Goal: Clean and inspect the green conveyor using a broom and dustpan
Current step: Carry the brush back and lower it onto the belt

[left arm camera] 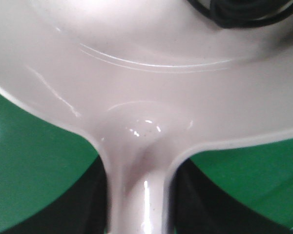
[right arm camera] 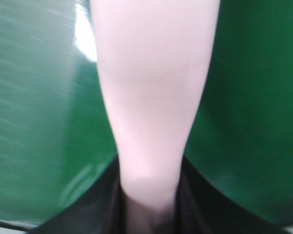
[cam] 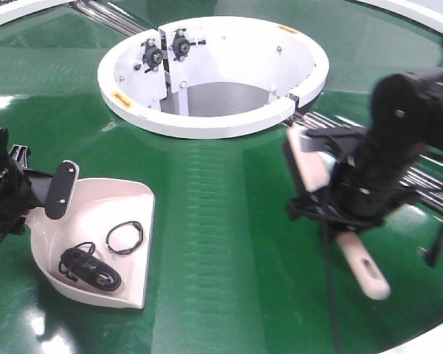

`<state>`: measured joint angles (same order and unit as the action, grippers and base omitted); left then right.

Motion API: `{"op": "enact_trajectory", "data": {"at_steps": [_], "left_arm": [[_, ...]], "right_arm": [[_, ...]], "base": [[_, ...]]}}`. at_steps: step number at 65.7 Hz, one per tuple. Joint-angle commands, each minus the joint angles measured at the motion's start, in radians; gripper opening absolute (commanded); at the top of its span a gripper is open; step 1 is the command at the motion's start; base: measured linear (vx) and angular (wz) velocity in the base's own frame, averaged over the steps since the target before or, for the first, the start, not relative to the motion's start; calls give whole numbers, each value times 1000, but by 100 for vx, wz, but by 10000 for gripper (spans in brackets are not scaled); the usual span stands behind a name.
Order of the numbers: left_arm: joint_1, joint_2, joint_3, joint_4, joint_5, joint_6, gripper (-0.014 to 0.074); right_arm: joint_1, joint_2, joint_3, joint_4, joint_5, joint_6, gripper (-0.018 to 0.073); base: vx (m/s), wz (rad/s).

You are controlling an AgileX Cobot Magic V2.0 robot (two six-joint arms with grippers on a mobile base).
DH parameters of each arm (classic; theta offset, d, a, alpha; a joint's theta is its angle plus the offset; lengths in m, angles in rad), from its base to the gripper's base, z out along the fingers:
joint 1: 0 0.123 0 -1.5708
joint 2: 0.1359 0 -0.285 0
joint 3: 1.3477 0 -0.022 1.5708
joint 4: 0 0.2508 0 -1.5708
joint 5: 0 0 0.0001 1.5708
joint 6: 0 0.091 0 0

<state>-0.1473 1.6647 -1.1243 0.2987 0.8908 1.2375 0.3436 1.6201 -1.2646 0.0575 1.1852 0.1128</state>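
Dustpan [cam: 125, 203] pale pink, glossy, black cords [cam: 88, 267] inside; left claw [cam: 48, 198] clamps handle, right claw [cam: 332, 188] clamps broom [cam: 362, 265].

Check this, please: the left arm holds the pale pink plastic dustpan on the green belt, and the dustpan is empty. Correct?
Not empty. The left fingers hold the pale pink plastic dustpan on the glossy green conveyor belt, but a coiled black cable and a thin black ring lie inside it; the exterior front-facing view shows this.
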Motion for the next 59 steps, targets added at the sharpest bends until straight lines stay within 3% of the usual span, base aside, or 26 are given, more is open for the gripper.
{"op": "enact_trajectory", "data": {"at_steps": [1,20,59], "left_arm": [[-9,-38,-30,-13,-8,3,-6],[-9,-38,-30,-13,-8,3,-6],[-9,-38,-30,-13,-8,3,-6]], "right_arm": [[-45,-63,32,-2,-30,-44,8],[-66,-50,152,-30,-102,-50,8],[-64,25,152,-11,-61,-62,8]], "base": [[0,0],[0,0],[0,0]]}}
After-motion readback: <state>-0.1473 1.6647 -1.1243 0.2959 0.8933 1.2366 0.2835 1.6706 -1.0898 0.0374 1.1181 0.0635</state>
